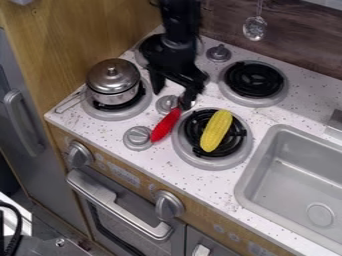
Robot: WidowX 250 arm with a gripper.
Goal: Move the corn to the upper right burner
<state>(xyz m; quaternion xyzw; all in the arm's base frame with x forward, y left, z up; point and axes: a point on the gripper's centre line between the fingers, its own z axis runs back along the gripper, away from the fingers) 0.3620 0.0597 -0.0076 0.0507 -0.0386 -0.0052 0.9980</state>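
Observation:
The black gripper [174, 94] hangs over the stove between the burners, its two fingers apart and nothing visible between them. Yellow corn [216, 131] lies on the black coil of the lower right burner [186, 152], to the right of and below the gripper in the view. The upper right burner [255, 80] has a bare black coil and stands to the gripper's right. A red item [165, 125] lies just below the gripper's right finger, between a grey knob and the lower right burner; whether it touches the finger I cannot tell.
A lidded metal pot [113, 85] sits on the lower left burner. Another burner [148, 50] is partly behind the arm. Grey knobs [218, 53] stand between burners. A sink [300, 180] is at the right, and a metal utensil [254, 28] hangs by the back wall.

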